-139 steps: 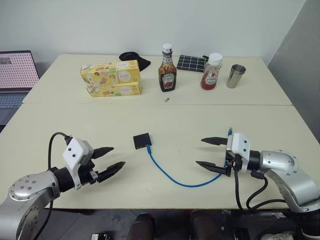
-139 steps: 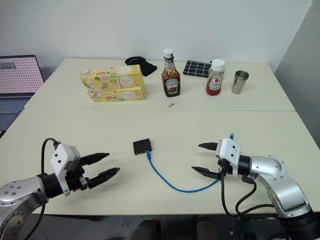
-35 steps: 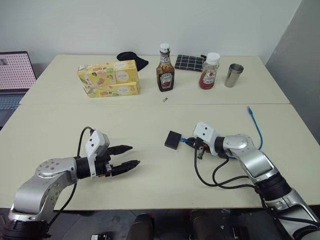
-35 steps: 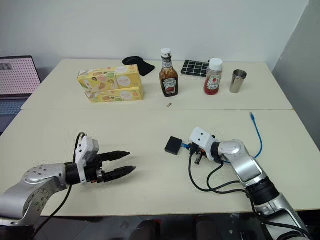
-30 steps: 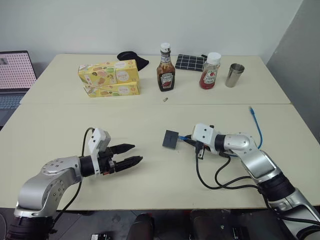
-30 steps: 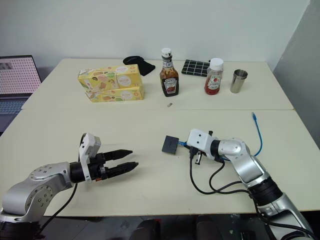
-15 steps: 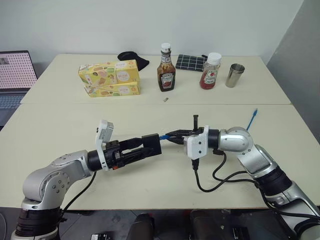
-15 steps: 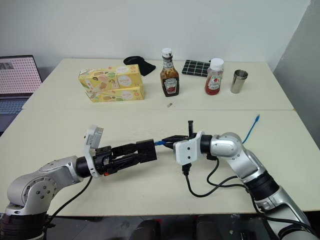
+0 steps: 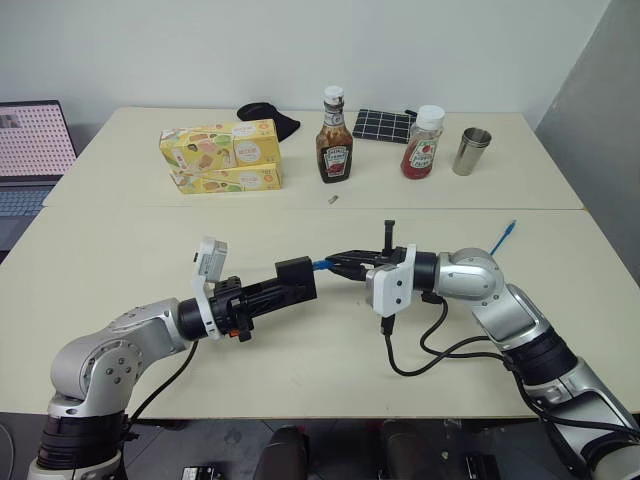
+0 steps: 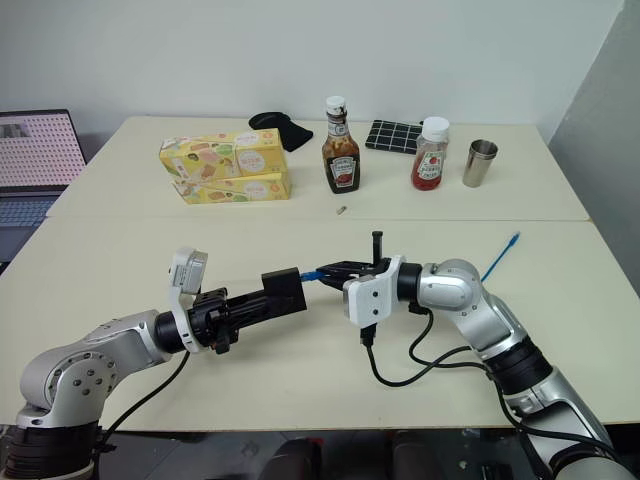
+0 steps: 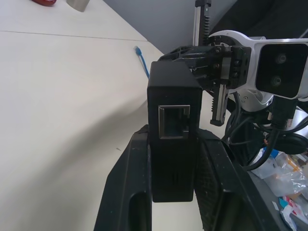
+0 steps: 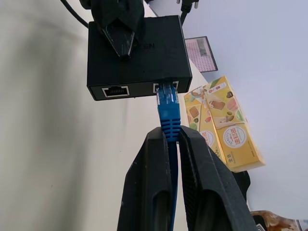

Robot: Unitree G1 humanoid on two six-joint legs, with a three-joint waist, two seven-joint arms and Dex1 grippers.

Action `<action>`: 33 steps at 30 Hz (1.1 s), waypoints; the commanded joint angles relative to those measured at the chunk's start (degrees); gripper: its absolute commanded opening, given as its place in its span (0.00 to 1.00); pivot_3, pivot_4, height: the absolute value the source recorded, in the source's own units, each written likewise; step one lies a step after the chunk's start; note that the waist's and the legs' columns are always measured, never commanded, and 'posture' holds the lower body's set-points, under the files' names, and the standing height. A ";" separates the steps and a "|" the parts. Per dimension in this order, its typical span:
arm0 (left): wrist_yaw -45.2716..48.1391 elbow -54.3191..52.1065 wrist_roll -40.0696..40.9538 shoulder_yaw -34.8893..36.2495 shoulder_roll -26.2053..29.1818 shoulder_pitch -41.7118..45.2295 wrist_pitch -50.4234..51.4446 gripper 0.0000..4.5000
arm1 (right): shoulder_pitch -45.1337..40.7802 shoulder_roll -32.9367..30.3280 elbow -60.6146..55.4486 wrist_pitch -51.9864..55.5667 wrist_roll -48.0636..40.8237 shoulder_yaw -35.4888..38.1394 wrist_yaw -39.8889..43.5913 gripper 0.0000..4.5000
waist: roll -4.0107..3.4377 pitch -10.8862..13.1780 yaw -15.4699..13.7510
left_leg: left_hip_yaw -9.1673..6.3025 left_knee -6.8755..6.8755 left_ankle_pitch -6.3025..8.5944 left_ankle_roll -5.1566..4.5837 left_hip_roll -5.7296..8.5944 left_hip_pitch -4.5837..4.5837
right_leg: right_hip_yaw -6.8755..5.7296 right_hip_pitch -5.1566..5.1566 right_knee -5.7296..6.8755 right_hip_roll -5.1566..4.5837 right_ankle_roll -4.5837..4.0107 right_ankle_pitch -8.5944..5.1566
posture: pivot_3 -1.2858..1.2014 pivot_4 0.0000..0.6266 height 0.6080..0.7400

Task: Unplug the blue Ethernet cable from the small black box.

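The small black box (image 9: pixel 296 277) hangs above the table's middle, and my left gripper (image 9: pixel 300 281) is shut on it from the left. In the left wrist view the box (image 11: pixel 172 120) sits clamped between both fingers (image 11: pixel 132 183), an empty port facing the camera. The blue Ethernet cable (image 12: pixel 169 110) is plugged into a port on the box (image 12: pixel 139 53). My right gripper (image 12: pixel 171 132) is shut on the cable just behind the plug, reaching in from the right (image 9: pixel 336 264). The cable's free end (image 9: pixel 505 236) lies on the table to the right.
Along the table's back stand yellow boxes (image 9: pixel 222 155), a brown sauce bottle (image 9: pixel 335 140), a red sauce bottle (image 9: pixel 421 143), a metal cup (image 9: pixel 470 151), a grid-patterned pad (image 9: pixel 383 126) and a black cloth (image 9: pixel 268 117). A laptop (image 9: pixel 35 150) sits far left. Black robot wires (image 9: pixel 440 350) loop under my right arm.
A second ago the box hung on the cable in my right gripper, low over the table, with the left gripper open. Both hands have met higher up, and the left has shut on the box.
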State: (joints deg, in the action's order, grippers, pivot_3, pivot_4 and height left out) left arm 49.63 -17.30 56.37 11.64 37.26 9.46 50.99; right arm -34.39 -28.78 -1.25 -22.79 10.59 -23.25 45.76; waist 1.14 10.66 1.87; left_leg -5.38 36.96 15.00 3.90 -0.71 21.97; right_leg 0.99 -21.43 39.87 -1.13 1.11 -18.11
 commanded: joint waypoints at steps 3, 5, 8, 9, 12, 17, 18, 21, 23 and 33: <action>0.76 0.11 -0.96 0.63 0.47 -0.03 -1.64 0.17 | -0.48 -0.94 -1.02 -3.07 0.28 0.61 0.93 0.20 | 0.00 0.00 -0.01 | 0.00 0.00 0.00 0.00 0.01 0.00 | 0.00 0.00 0.00 0.00 0.00 0.00 | 0.52 0.24 1.00; 1.56 0.11 -1.73 0.23 0.64 0.00 -2.47 0.17 | 0.30 -1.17 -2.20 -0.14 -1.70 0.83 2.66 0.32 | 0.00 0.00 -0.01 | 0.01 0.00 0.00 0.00 0.01 -0.01 | 0.00 0.00 0.00 0.00 0.00 0.00 | 0.52 0.24 1.00; 3.69 -0.56 -3.65 -1.41 1.30 0.19 -3.91 0.17 | 2.27 -2.38 -6.25 8.48 -7.79 1.76 7.15 0.49 | 0.00 0.00 -0.06 | -0.01 0.00 0.00 0.00 0.00 0.01 | 0.00 0.00 -0.01 0.00 0.00 0.00 | 0.52 0.24 1.00; 4.47 -0.78 -4.64 -2.14 1.55 0.25 -4.70 0.17 | 3.04 -3.14 -8.31 12.46 -10.67 2.26 8.93 0.53 | 0.00 0.00 -0.07 | -0.03 -0.01 0.00 -0.01 -0.01 0.00 | 0.00 0.03 -0.02 0.00 0.00 0.00 | 0.52 0.24 1.00; 8.48 -0.23 -8.34 -5.14 2.86 0.55 -8.05 0.17 | 4.81 -5.60 -15.01 27.77 -20.91 4.79 12.55 0.70 | -0.01 0.01 -0.13 | -0.09 -0.01 0.00 0.00 -0.01 0.03 | 0.01 0.03 -0.03 -0.02 0.00 0.00 | 0.52 0.24 1.00; 16.21 3.67 -14.33 -9.53 3.83 1.50 -15.64 0.17 | 4.16 -4.45 -22.53 56.54 -41.02 11.84 8.02 0.72 | -0.02 0.01 -0.11 | -0.16 0.00 0.01 -0.01 0.00 0.01 | 0.00 0.04 -0.02 -0.03 -0.01 0.00 | 0.52 0.24 1.00; 17.60 4.92 -15.12 -10.02 3.45 1.84 -17.19 0.17 | 3.98 -3.70 -23.24 61.30 -44.28 12.89 6.63 0.72 | -0.02 0.01 -0.05 | -0.16 -0.01 0.01 -0.02 0.00 0.01 | 0.00 0.03 -0.02 -0.02 -0.01 0.00 | 0.52 0.24 1.00; 20.02 7.84 -16.25 -10.56 2.05 2.97 -20.14 0.17 | 4.23 -0.95 -24.12 71.66 -52.23 15.14 2.80 0.72 | -0.02 0.01 -0.04 | -0.10 -0.03 0.01 -0.02 0.02 -0.01 | -0.01 0.02 -0.01 0.03 -0.05 -0.02 | 0.52 0.24 1.00; 20.73 8.37 -16.55 -10.73 1.68 3.48 -20.48 0.17 | 4.52 0.46 -24.02 74.97 -54.02 15.41 0.59 0.72 | -0.03 0.02 -0.06 | -0.13 -0.04 0.01 -0.03 0.03 0.04 | -0.02 -0.01 -0.02 0.03 -0.06 -0.03 | 0.52 0.24 1.00; 22.13 7.84 -17.05 -10.87 1.60 2.56 -20.53 0.17 | 5.24 2.23 -22.31 76.78 -52.02 11.49 -0.92 0.72 | -0.03 0.02 -0.03 | -0.07 -0.03 0.02 -0.04 0.04 0.06 | -0.05 -0.02 -0.03 0.05 -0.04 -0.04 | 0.52 0.24 1.00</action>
State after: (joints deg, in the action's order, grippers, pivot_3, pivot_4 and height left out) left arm 70.95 -8.27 39.09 0.34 38.71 11.85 31.06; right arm -28.47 -26.52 -22.90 54.39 -41.55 -11.72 44.53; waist 1.11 10.68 1.84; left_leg -5.46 36.93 15.02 3.86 -0.67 22.03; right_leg 0.93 -21.45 39.84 -1.08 1.07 -18.15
